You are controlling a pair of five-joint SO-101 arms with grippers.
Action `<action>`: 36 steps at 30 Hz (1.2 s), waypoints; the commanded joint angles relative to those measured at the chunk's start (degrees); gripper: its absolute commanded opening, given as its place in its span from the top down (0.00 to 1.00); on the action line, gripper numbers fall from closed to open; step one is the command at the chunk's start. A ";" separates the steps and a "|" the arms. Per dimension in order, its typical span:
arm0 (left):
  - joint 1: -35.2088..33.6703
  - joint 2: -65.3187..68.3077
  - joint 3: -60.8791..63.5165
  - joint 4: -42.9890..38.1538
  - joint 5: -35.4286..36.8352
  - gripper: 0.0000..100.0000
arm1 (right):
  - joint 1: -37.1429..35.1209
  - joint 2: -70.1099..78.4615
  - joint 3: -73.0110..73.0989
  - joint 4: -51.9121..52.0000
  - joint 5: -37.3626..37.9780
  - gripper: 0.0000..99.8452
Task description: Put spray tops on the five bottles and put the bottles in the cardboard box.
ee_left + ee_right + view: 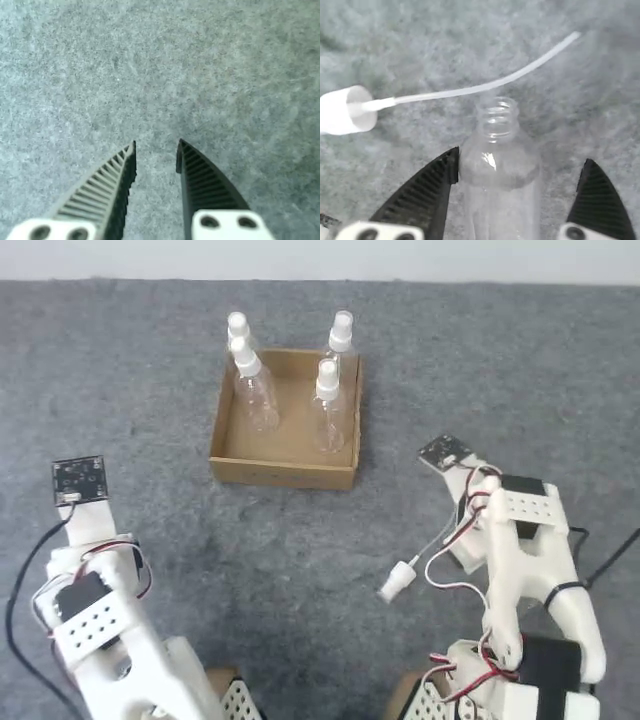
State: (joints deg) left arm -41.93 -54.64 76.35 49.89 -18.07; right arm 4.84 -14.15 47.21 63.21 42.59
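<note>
Box (283, 473): four capped bottles (257, 395), upright. Fifth bottle (500, 165): uncapped, between open jaws of right gripper (522, 157). Spray top (342, 111): beside it. Left gripper (156, 144): jaws apart, empty.

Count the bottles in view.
5. Two capped bottles stand inside the box, two more at its back edge, and one uncapped bottle sits within the open right gripper.

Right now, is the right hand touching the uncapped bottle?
Cannot tell. Right wrist view: the open right hand has one finger at the edge of the bottle, no gap visible; the other finger stands clear.
</note>
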 commanded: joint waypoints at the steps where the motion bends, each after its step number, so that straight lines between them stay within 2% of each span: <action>1: 0.00 -1.76 -0.57 -1.41 0.18 0.88 | 1.36 -0.40 -4.31 -0.84 0.88 0.79; 5: 0.00 -1.76 -0.57 -1.49 0.18 0.88 | 0.92 -0.48 -4.31 -0.31 0.88 0.94; 8: 0.00 -1.76 -0.57 -1.49 0.18 0.88 | 0.66 -0.48 -5.80 3.38 0.88 0.98; 16: 0.09 -1.76 -0.57 -1.49 0.18 0.88 | -3.30 -0.48 -13.45 15.52 0.18 0.98; 22: 0.09 -1.76 -0.75 -1.49 0.18 0.88 | -6.46 -0.57 -21.19 25.27 -10.90 0.98; 26: 2.02 -1.76 -0.66 -1.14 0.26 0.88 | -7.34 -3.30 -23.03 26.07 -15.21 0.98; 36: 3.78 -1.76 -1.01 -1.14 0.53 0.88 | -5.76 -22.46 -21.45 25.45 -23.91 0.98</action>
State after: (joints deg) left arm -38.42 -54.64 76.35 49.89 -18.07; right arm -1.93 -28.57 27.96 89.05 22.02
